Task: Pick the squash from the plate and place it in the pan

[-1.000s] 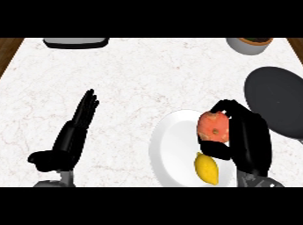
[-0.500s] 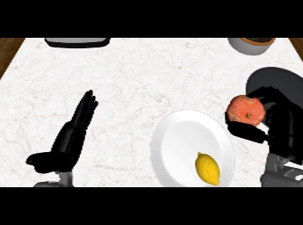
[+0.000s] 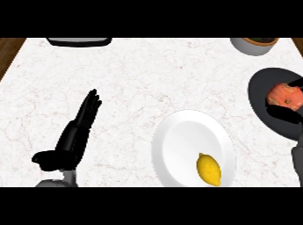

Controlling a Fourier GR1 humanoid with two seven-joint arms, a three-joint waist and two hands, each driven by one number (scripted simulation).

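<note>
The orange-red squash (image 3: 286,96) is over the dark pan (image 3: 270,83) at the right edge, with my right hand (image 3: 301,115) curled round it. Whether the squash rests on the pan's bottom I cannot tell. A white plate (image 3: 183,140) lies at the lower middle, and only a yellow lemon (image 3: 209,169) remains on its near part. At the lower left my left hand (image 3: 73,136) hovers above the counter, fingers straight and pointing away, holding nothing.
A grey bowl (image 3: 256,44) with something brown inside stands at the far right, just beyond the pan. A dark tray-like thing (image 3: 79,41) shows at the far edge, left of centre. Wood floor borders the marble counter on both sides.
My right hand has carried the squash from the plate's far right part rightward, and it is now over the pan. The lemon, plate and left hand have not moved.
</note>
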